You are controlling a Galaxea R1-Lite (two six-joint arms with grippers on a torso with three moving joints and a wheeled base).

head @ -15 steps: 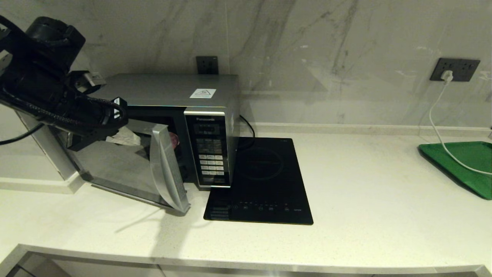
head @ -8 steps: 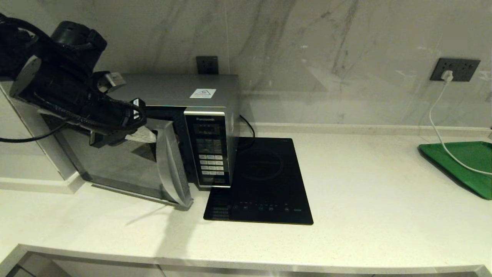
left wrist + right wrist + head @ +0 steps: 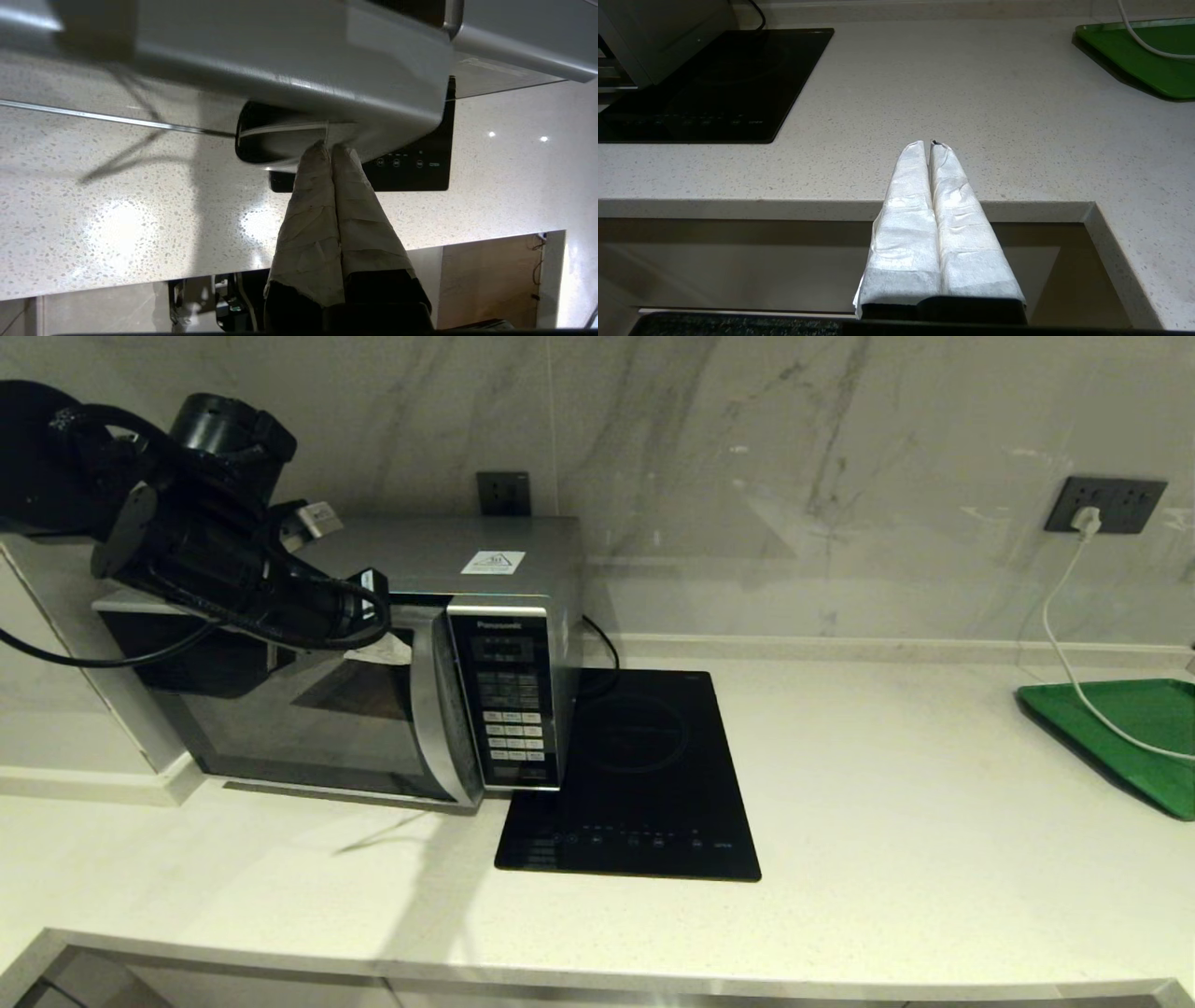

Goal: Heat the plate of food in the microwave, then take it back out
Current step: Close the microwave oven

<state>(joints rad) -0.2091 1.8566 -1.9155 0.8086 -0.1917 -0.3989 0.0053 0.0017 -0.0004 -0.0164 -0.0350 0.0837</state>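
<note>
The silver Panasonic microwave [image 3: 509, 663] stands at the back left of the counter. Its dark glass door [image 3: 299, 733] lies flush or nearly flush with the body. My left gripper [image 3: 381, 651] is shut, its paper-wrapped fingertips [image 3: 322, 156] pressed against the upper part of the door [image 3: 289, 70] near the silver handle [image 3: 446, 714]. The plate of food is hidden. My right gripper [image 3: 930, 145] is shut on nothing and hovers over the counter's front edge, outside the head view.
A flat black induction hob [image 3: 644, 775] lies right of the microwave. A green tray [image 3: 1134, 733] sits at the far right, with a white cable [image 3: 1060, 644] running onto it from a wall socket [image 3: 1104, 504]. Pale counter [image 3: 887, 784] lies between them.
The microwave door has swung from well open to shut or almost shut. My left gripper moved right with it, staying against the door. The glimpse into the cavity is gone.
</note>
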